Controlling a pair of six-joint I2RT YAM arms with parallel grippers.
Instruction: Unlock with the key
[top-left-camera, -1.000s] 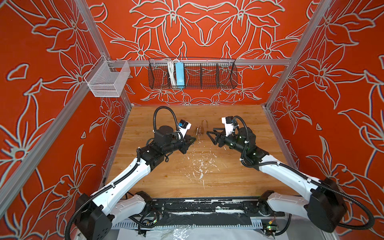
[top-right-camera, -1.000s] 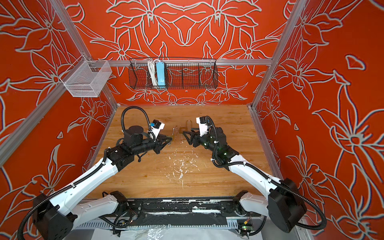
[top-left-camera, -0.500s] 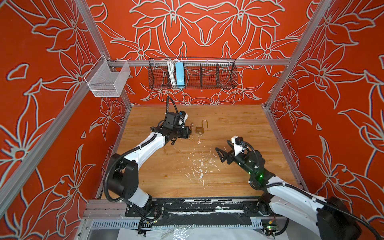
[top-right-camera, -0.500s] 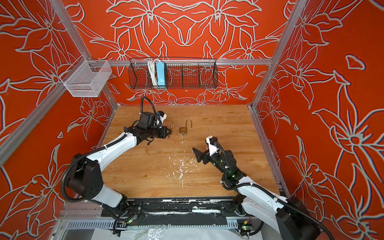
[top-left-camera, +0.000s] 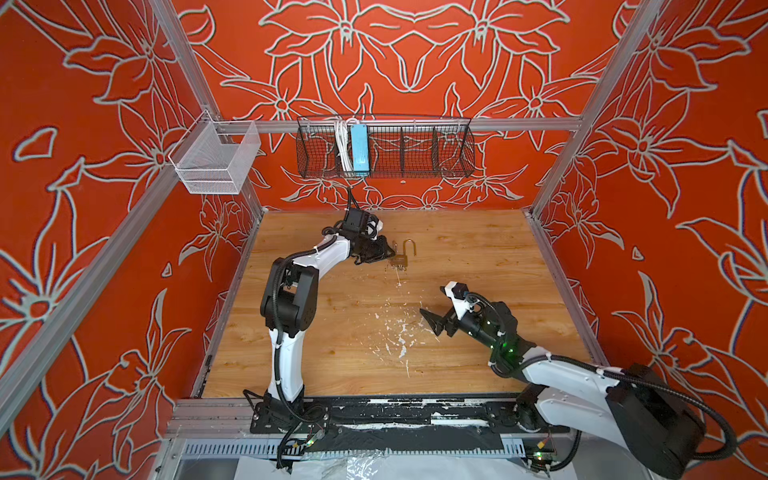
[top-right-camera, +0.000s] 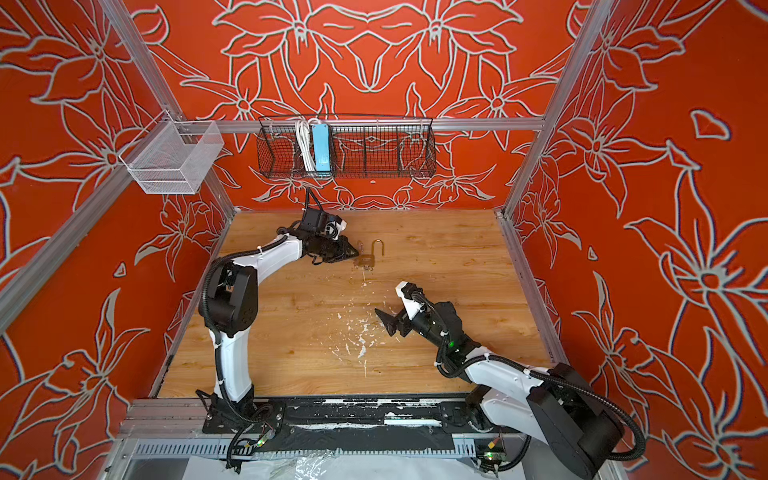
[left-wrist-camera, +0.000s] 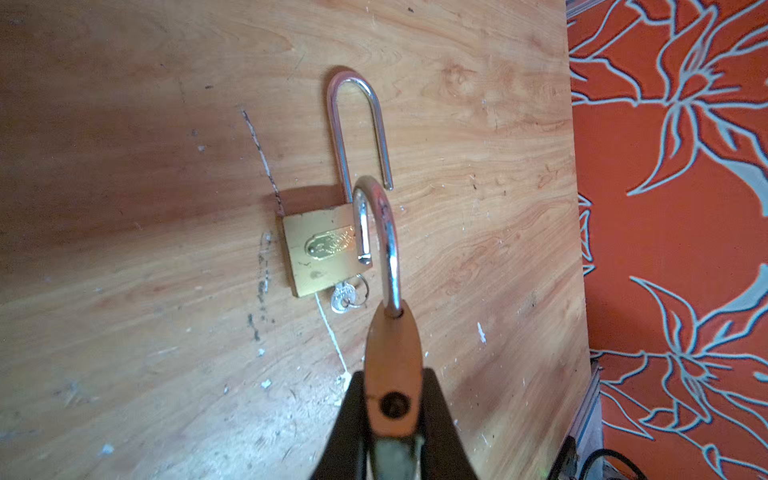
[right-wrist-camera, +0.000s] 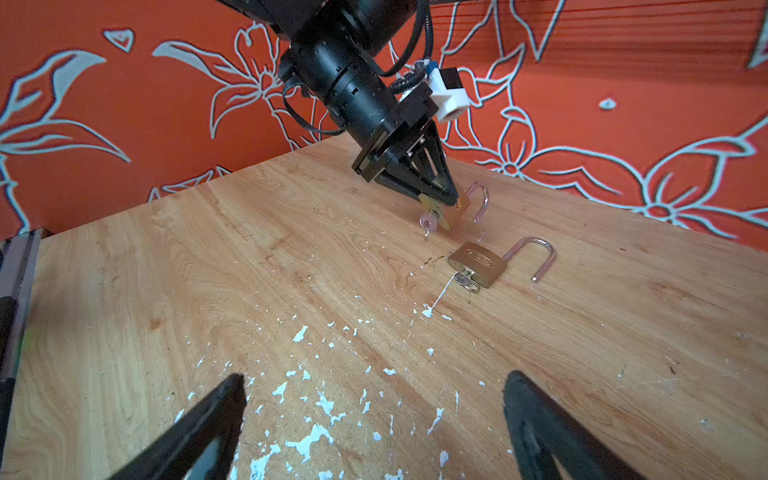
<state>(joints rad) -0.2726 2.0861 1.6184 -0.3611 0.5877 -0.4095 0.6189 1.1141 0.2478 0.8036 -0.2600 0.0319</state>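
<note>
My left gripper (left-wrist-camera: 392, 409) is shut on the body of a brass padlock (left-wrist-camera: 392, 357) held just above the table, its shackle (left-wrist-camera: 384, 232) swung open. In the right wrist view a key (right-wrist-camera: 428, 220) sticks out of this held padlock (right-wrist-camera: 453, 212). A second brass padlock (top-left-camera: 401, 262) (right-wrist-camera: 478, 262) lies flat on the table beside the left gripper (top-left-camera: 384, 251) (top-right-camera: 352, 251), shackle open, with a key (left-wrist-camera: 343, 297) in its underside. My right gripper (top-left-camera: 430, 320) (right-wrist-camera: 374, 376) hovers open and empty nearer the front, well apart from both locks.
The wooden table (top-left-camera: 478, 257) is flecked with white paint chips (top-left-camera: 399, 336) at its middle. A black wire basket (top-left-camera: 386, 147) holding a blue box hangs on the back wall, and a white mesh bin (top-left-camera: 214, 160) at the back left. Red walls close in three sides.
The two grippers were together near the table's middle. The left arm has swung toward the back with its padlock. The right gripper has opened wide and drawn back toward the front.
</note>
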